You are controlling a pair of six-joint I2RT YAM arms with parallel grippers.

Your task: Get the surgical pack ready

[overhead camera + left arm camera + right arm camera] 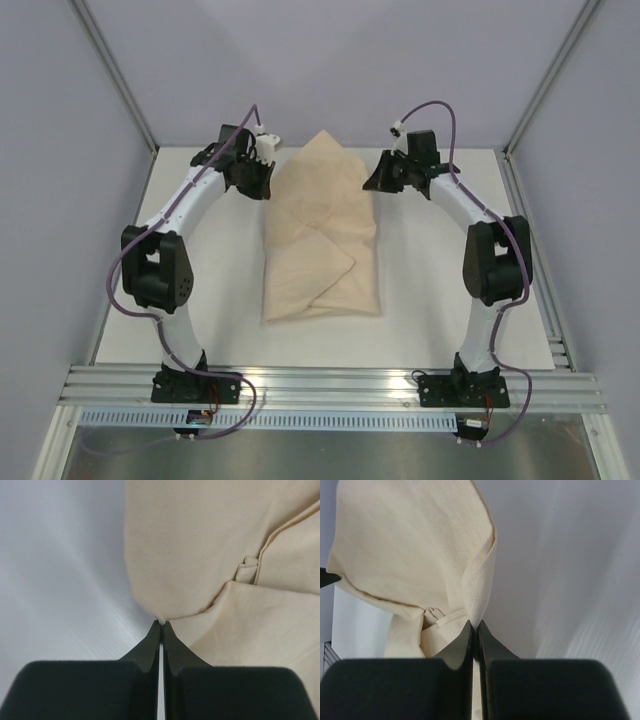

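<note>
wrapping looks like the step in hand: the surgical pack lies as a folded beige bundle in the middle of the worktop, flaps crossed over its lower half, and both arms reach to its far corners in the upper part of the overhead frame. no tray, scissors or gauze show; if they're inside, the cloth hides them. next move, i'd judge, calls for carrying both far corners in over the centre, evenly, without dragging the bundle askew. right pincer is pressed together on a fold of the cloth, which rises straight out of its tips, so that's a pinch. left pincer is pressed together too, tips right at the bundle's rounded edge and touching it; whether any hem is caught between them i cannot tell.
</note>
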